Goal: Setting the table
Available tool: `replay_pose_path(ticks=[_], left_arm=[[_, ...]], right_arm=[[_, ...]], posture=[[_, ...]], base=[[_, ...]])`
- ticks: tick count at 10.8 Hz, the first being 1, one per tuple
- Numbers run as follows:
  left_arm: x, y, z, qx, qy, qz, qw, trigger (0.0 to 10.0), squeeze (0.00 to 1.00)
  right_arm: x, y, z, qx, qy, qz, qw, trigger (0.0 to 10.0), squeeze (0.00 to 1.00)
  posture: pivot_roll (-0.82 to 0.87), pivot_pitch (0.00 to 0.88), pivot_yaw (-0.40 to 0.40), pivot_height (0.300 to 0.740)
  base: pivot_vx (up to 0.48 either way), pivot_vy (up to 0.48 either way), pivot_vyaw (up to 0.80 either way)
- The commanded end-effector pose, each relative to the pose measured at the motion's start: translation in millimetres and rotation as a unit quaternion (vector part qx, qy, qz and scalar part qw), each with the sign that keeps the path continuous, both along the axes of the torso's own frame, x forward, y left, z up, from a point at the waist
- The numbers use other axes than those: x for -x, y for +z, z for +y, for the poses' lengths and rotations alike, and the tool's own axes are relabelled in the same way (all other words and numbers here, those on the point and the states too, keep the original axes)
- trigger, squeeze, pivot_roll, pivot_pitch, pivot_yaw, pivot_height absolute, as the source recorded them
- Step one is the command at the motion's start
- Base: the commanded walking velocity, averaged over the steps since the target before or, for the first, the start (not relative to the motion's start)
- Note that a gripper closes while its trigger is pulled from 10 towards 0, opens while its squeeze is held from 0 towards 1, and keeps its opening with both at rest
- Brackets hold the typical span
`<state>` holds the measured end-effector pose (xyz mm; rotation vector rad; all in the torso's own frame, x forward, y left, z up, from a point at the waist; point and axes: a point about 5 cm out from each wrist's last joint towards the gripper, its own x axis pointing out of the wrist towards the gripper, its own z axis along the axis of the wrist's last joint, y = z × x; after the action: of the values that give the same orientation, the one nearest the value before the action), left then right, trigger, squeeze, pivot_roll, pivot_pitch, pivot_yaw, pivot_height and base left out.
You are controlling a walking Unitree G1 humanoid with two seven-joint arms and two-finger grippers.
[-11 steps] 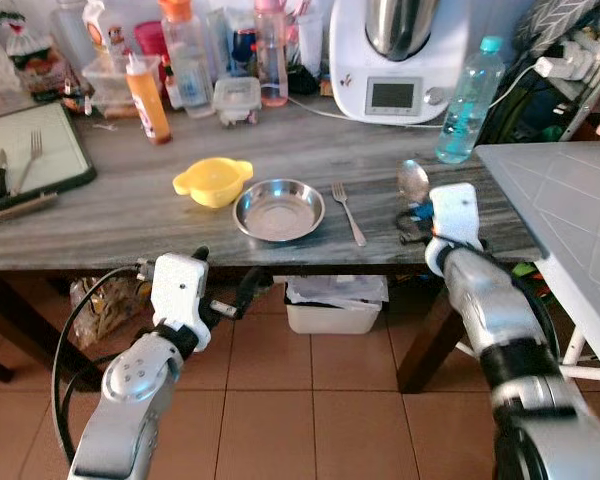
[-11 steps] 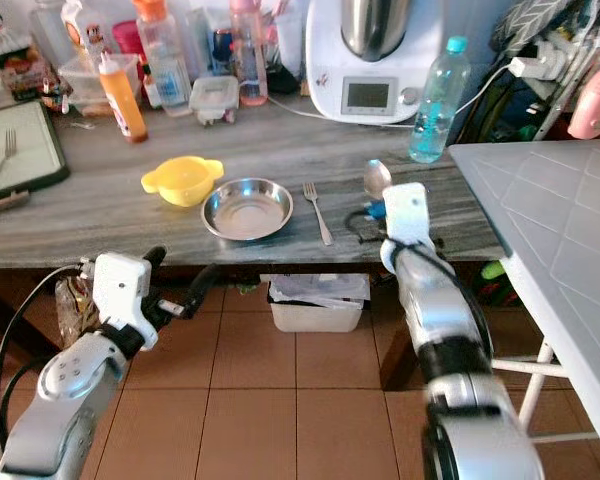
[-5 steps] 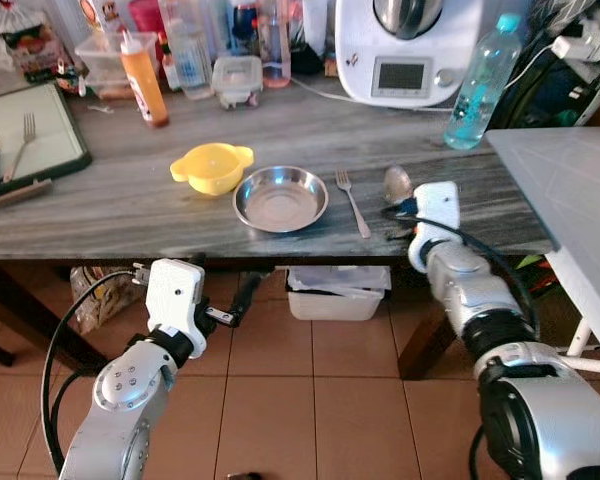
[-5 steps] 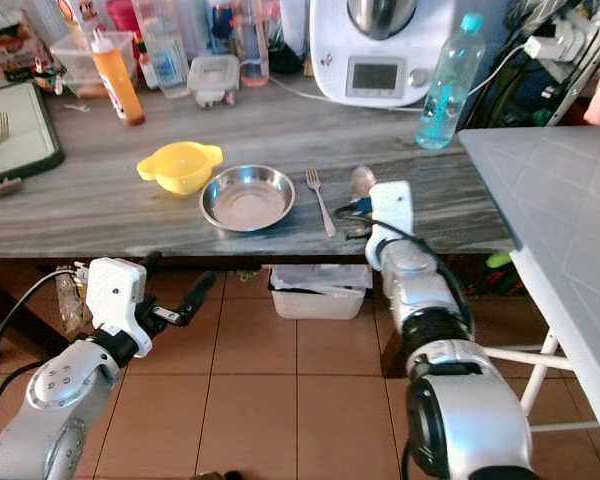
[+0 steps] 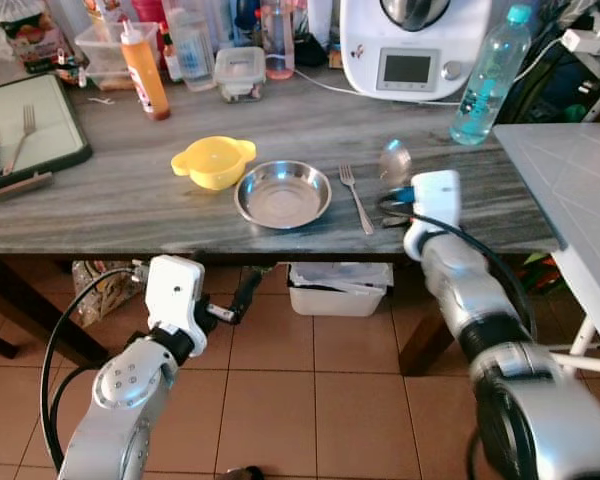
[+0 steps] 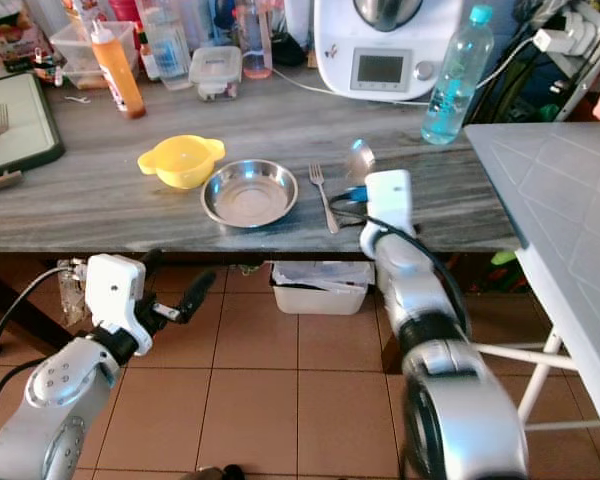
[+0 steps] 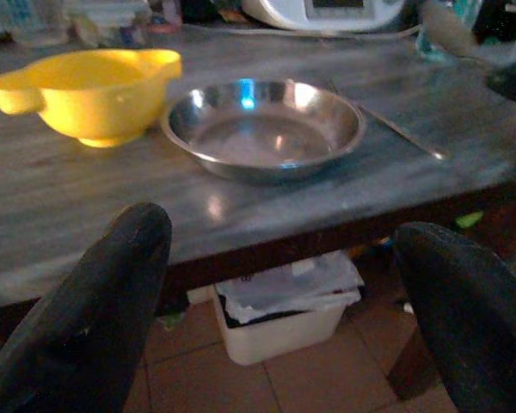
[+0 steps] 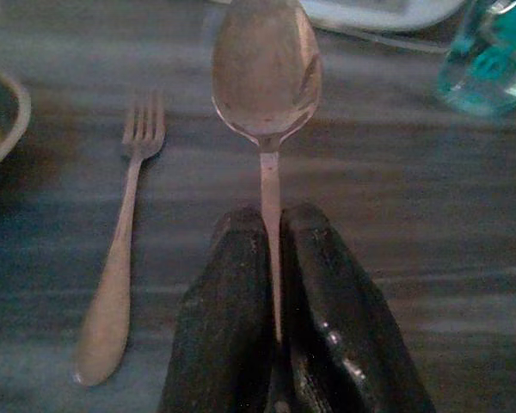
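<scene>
Here the right gripper [image 8: 273,258] pinches a spoon [image 8: 267,77] by its handle, above the table [image 5: 100,215] beside the fork [image 8: 120,258]; the left gripper [image 7: 284,284] gapes wide.

A white kitchen machine [image 5: 408,45] and a water bottle [image 5: 488,78] stand beyond the right gripper. A bin [image 5: 336,290] sits under the table.

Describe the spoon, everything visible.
The spoon is plain silver metal with an oval bowl and a thin straight handle. The right gripper is shut on the handle, its two black fingers pinching it from either side, so the handle's end is hidden. The bowl points away from the gripper, raised over the grey wooden table, just right of the fork lying beside the steel bowl. It does not touch the table.
</scene>
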<state>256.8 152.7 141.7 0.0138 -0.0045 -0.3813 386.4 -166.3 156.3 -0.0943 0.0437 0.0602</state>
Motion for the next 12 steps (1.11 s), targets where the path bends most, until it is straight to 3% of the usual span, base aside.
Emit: replay_pose_path(ticks=[1,5,8,12], left_arm=[[-1.1,6.7,7.5,0.0,0.008,-0.01,1.0,10.0,0.0],[-8.0,17.8,-3.2,0.023,-0.025,-0.038,0.999,10.0,0.0],[-10.4,26.2,1.7,0.029,-0.007,-0.056,0.998,10.0,0.0],[-11.8,22.3,-2.3,0.028,-0.023,-0.05,0.998,10.0,0.0]], right_arm=[[5.1,6.9,-12.8,-0.011,-0.021,-0.022,0.999,10.0,0.0],[24.3,1.9,-31.8,-0.015,-0.051,-0.039,0.998,10.0,0.0],[44.6,8.0,-25.2,-0.015,-0.037,-0.063,0.997,10.0,0.0],[59.6,3.6,-30.5,-0.013,-0.049,-0.048,0.998,10.0,0.0]], posture=[[0.06,0.112,0.03,0.74],[0.04,0.074,0.042,0.74],[0.04,0.073,0.036,0.74],[0.03,0.074,0.052,0.74]], base=[[0.0,0.0,0.0],[0.0,0.0,0.0],[0.0,0.0,0.0],[0.31,0.0,0.0]])
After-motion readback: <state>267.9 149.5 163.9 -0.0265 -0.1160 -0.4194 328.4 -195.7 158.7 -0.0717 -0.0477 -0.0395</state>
